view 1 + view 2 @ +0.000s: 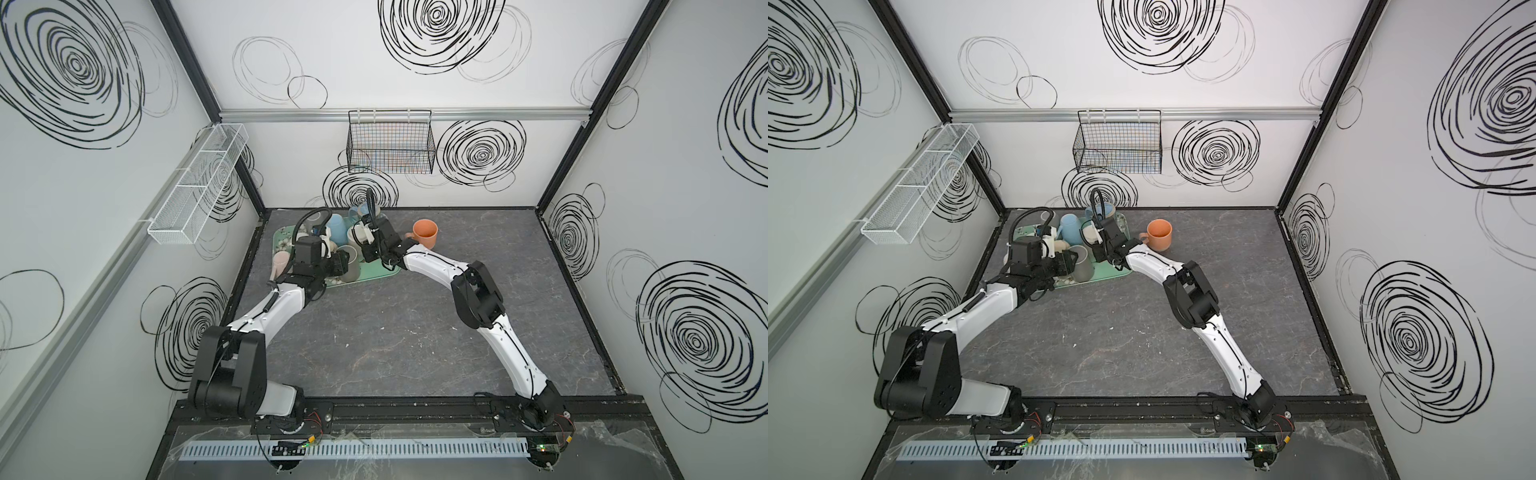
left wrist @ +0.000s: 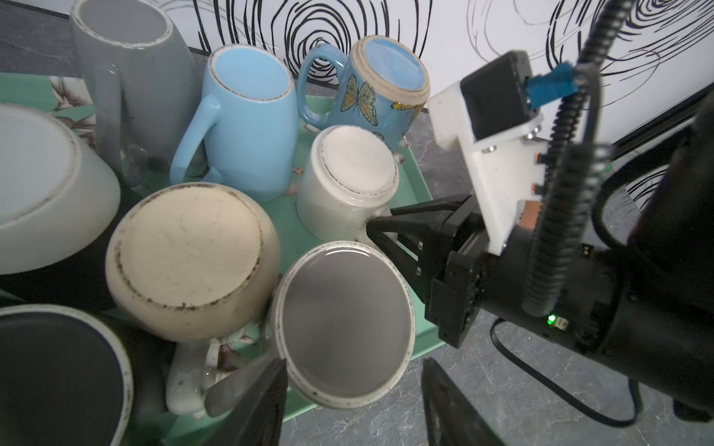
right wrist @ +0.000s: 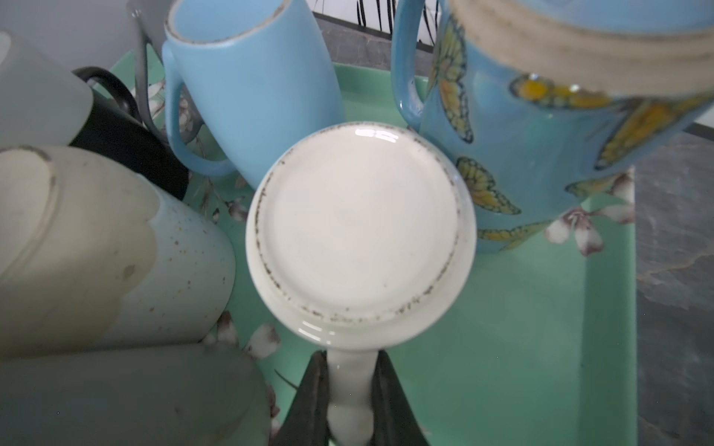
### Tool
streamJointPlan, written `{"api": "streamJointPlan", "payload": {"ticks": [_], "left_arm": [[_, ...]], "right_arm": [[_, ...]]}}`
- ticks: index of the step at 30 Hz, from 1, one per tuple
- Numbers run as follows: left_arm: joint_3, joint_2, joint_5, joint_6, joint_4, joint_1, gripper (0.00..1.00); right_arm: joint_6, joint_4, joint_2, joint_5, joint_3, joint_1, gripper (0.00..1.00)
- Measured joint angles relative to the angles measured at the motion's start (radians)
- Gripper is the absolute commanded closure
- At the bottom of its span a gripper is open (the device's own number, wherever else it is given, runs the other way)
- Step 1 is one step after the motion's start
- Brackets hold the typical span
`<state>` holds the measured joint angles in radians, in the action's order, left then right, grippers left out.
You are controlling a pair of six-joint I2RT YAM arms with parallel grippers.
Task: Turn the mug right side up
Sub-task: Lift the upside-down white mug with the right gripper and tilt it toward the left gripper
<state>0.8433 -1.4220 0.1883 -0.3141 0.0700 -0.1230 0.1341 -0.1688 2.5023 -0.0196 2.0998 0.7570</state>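
I had the right pincer (image 3: 351, 376) clamped on the handle of the upside-down white mug (image 3: 359, 231), with the butterfly mug (image 3: 521, 162) just beyond. The left pincer (image 2: 353, 382) hung half open, empty.

Walls (image 1: 374, 75): white panels are carrying black scribbled spirals on every side.
Posts (image 1: 187, 58): black frame posts are rising at the upper left and upper right.
Rail (image 1: 498, 113): aluminium, it is crossing the back wall at upper middle.
Black wire basket (image 1: 390, 143): it is hanging from the Rail, upper centre.
White mesh rack (image 1: 195, 187): it is hanging at the left.
Surface (image 1: 395, 332): a dark grey marbled sheet is filling the lower middle.
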Motion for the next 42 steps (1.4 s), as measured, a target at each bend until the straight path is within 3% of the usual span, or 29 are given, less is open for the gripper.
{"api": "streamJointPlan", "payload": {"ticks": [13, 27, 34, 42], "left_arm": [[-0.048, 0.186, -0.025, 0.006, -0.018, -0.006, 0.41], [-0.198, 0.334, 0.045, -0.061, 0.029, -0.01, 0.4], [-0.37, 0.403, 0.158, -0.217, 0.198, -0.012, 0.37], [-0.458, 0.295, 0.278, -0.449, 0.579, -0.042, 0.27]], "right_arm": [[-0.056, 0.129, -0.34, -0.018, -0.507, 0.037, 1.0], [0.061, 0.335, -0.531, 0.033, -0.74, 0.019, 1.0], [0.217, 0.46, -0.624, 0.161, -0.83, -0.027, 1.0], [0.37, 0.645, -0.663, 0.272, -0.866, -0.048, 1.0]]}}
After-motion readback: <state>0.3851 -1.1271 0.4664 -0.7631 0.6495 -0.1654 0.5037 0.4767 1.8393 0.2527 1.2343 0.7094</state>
